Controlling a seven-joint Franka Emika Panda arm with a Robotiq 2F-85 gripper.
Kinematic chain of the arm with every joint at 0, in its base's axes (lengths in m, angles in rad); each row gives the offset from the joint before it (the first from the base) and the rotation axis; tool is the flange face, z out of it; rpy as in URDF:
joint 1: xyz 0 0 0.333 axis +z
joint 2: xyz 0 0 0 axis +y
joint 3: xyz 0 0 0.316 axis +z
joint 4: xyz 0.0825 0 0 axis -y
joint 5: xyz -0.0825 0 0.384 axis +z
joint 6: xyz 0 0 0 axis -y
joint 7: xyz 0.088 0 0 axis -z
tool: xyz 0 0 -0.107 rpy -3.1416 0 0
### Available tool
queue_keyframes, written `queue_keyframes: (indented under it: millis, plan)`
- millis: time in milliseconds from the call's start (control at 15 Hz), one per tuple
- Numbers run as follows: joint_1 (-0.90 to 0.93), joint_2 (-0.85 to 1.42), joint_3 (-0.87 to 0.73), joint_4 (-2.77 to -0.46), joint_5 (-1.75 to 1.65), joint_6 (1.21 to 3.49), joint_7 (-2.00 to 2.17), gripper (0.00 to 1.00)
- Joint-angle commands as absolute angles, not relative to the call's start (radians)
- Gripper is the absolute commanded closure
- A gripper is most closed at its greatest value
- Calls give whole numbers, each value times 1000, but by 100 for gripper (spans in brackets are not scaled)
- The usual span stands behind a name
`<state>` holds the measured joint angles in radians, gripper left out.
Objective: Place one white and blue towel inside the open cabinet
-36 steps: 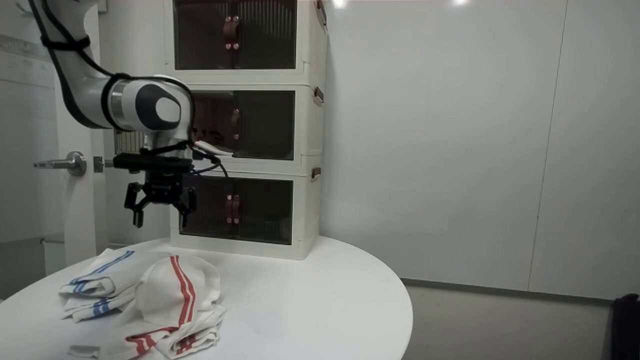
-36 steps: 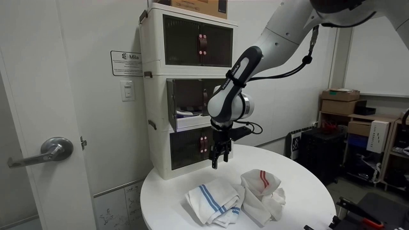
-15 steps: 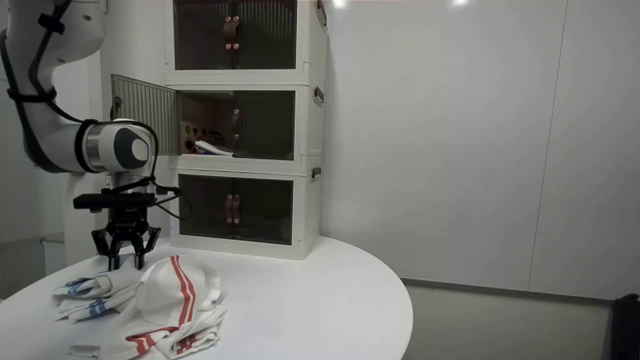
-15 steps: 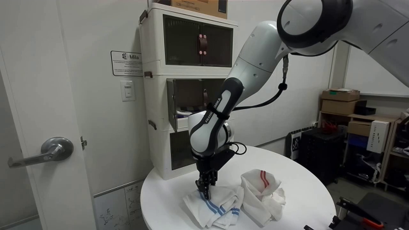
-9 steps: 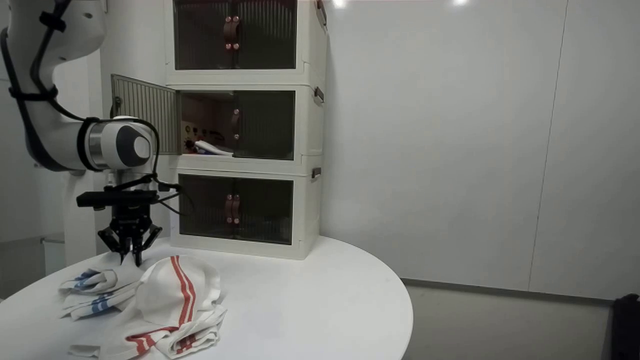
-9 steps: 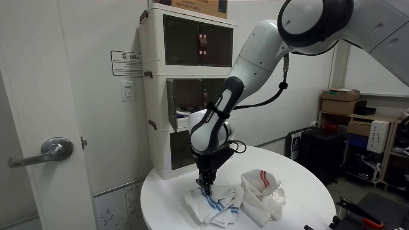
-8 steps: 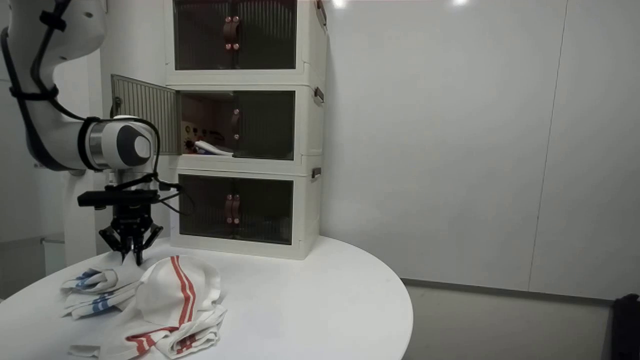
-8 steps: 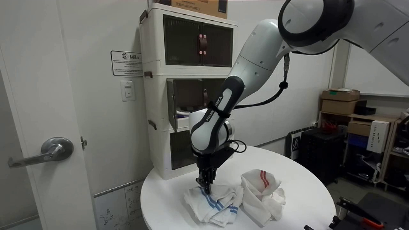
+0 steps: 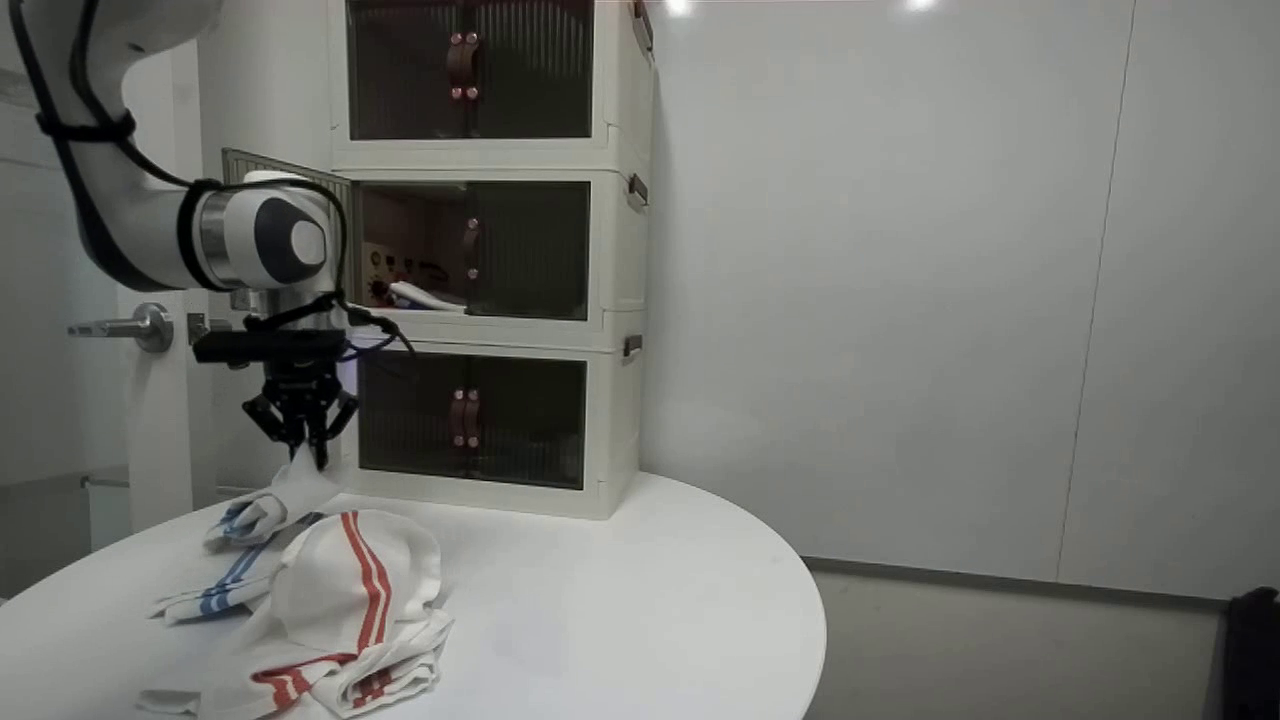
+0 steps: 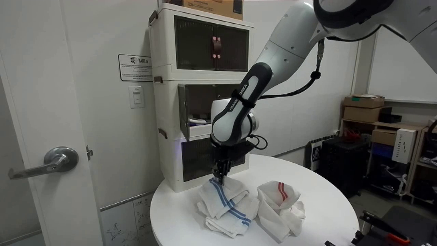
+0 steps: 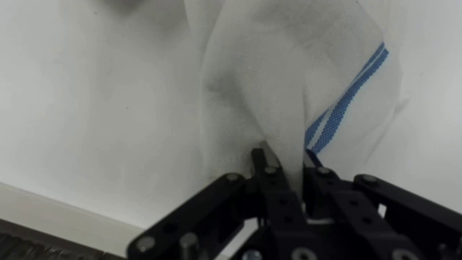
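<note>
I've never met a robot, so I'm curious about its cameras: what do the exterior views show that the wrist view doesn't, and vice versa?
Only the exterior views: the robot arm, the open cabinet and the red-striped cloth.
Only the wrist view: the fine weave of the blue stripes, seen close up.
Both: the fingers closed on the blue-striped towel, and the white table.

Arm (image 10: pixel 288 48) arched, slanting down to wrist (image 9: pixel 275 240); tool (image 9: pixel 307 457) pointing downward, fingers (image 11: pixel 273 184) close together, roughly parallel, narrow gap between them.
</note>
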<state>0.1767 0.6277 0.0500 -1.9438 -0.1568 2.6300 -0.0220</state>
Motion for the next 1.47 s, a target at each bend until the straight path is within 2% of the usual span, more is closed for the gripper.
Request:
queue_keyframes:
  millis: [0, 267, 533, 933, 1400]
  plan:
    - [156, 511, 41, -2040, -153, 2711, -7, 90]
    - [156, 444, 8, -2088, -160, 2864, 37, 90]
    - [217, 403, -89, -2101, -195, 3032, 119, 91]
    - [393, 374, -315, -2057, -211, 3195, 210, 91]
    - [622, 396, -554, -1942, -179, 3256, 251, 91]
